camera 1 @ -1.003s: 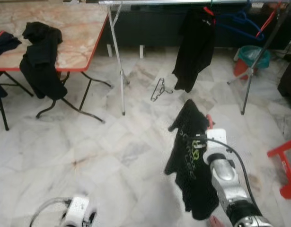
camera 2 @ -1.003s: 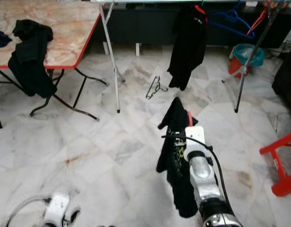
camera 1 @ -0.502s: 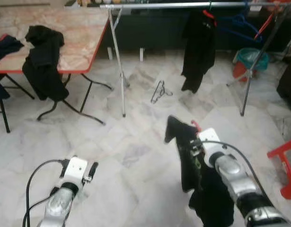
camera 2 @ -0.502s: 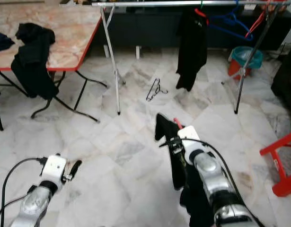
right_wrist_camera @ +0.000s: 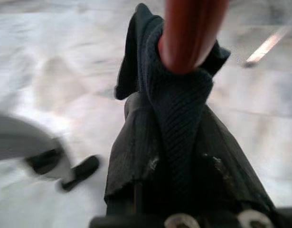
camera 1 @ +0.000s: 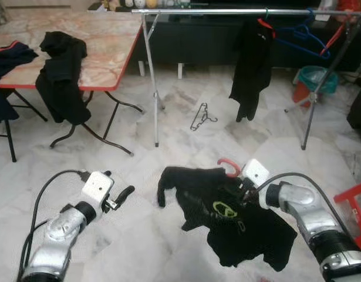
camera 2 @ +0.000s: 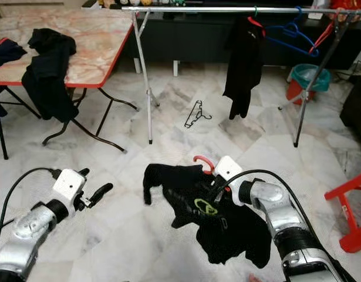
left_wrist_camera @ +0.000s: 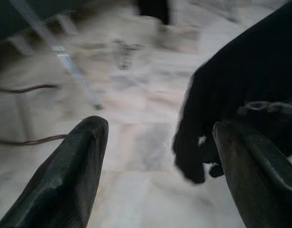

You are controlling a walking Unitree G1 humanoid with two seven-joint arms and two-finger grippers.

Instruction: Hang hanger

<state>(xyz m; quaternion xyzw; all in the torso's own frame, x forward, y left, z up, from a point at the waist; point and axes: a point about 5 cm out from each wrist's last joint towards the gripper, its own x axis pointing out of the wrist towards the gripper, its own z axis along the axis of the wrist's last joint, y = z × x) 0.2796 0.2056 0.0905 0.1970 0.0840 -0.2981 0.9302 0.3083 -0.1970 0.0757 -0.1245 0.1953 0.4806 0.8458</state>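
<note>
A black shirt with a green print (camera 1: 227,218) hangs on a red hanger whose hook (camera 1: 227,165) sticks up above the collar. My right gripper (camera 1: 245,189) is shut on the shirt's cloth at the collar, well above the floor, and its fingers are buried in the cloth. In the right wrist view the red hanger neck (right_wrist_camera: 191,33) rises out of the bunched collar (right_wrist_camera: 176,109). My left gripper (camera 1: 125,195) is open, held left of the shirt's near sleeve without touching it. The steel clothes rail (camera 1: 227,10) runs across the back.
A black garment (camera 1: 250,64) and blue hangers (camera 1: 300,42) hang on the rail. A black wire hanger (camera 1: 202,116) lies on the floor. At left is a marble-top table (camera 1: 104,41) draped with black clothes (camera 1: 60,79). A teal bucket (camera 1: 314,79) and red stool (camera 1: 357,202) stand right.
My right arm swung the shirt from hanging upright to spread out flat and leftward. My left arm rose further into view toward it. The camera tilted up slightly.
</note>
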